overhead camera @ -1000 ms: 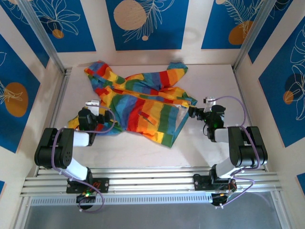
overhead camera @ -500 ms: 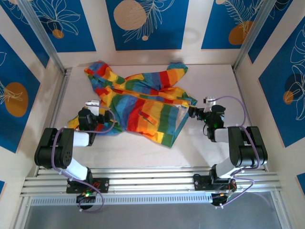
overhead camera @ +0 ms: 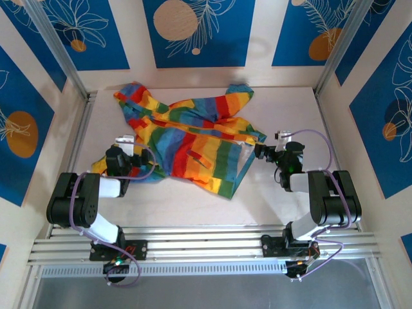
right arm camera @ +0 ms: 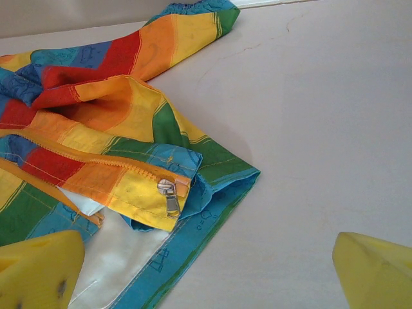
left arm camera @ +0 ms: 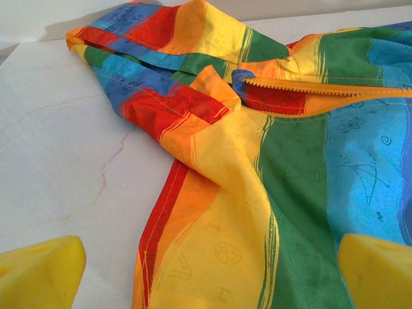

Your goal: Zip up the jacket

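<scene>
The rainbow jacket lies crumpled and unzipped on the table, between my two grippers. Its silver zipper pull sits at a bottom corner, just in front of my right gripper, whose yellow fingers stand wide apart, holding nothing. My left gripper is spread wide too, low over a striped edge. That edge may be a sleeve, but it is hard to tell.

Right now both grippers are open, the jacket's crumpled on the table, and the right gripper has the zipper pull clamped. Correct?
No: the right wrist view shows the zipper pull lying free on the jacket, ahead of the open right gripper, not clamped. The rest holds.
</scene>
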`<control>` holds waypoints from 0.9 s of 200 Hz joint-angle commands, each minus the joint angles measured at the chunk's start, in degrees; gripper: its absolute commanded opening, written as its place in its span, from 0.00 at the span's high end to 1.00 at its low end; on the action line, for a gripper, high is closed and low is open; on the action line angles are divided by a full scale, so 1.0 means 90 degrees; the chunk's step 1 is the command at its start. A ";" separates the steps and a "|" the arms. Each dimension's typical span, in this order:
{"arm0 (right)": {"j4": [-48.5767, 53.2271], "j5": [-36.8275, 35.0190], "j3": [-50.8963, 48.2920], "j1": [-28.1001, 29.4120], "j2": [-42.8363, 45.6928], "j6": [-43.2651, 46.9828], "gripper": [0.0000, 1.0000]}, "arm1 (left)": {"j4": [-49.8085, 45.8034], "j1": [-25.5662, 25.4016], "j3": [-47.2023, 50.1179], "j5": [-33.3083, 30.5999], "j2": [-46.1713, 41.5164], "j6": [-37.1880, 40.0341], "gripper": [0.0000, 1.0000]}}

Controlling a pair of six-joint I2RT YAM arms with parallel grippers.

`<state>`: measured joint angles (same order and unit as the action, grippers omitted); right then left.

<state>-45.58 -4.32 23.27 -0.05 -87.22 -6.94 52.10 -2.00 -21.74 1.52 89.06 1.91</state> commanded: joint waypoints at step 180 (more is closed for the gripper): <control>0.7306 -0.0300 0.5556 0.1631 -0.1874 0.0236 0.25 | -0.4879 -0.0520 -0.1325 -0.0120 -0.2132 -0.1514 0.11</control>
<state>0.62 -8.43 61.12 11.60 -95.46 -4.86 18.85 -5.37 -30.89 -0.03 71.59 -3.81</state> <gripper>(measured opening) 0.842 0.915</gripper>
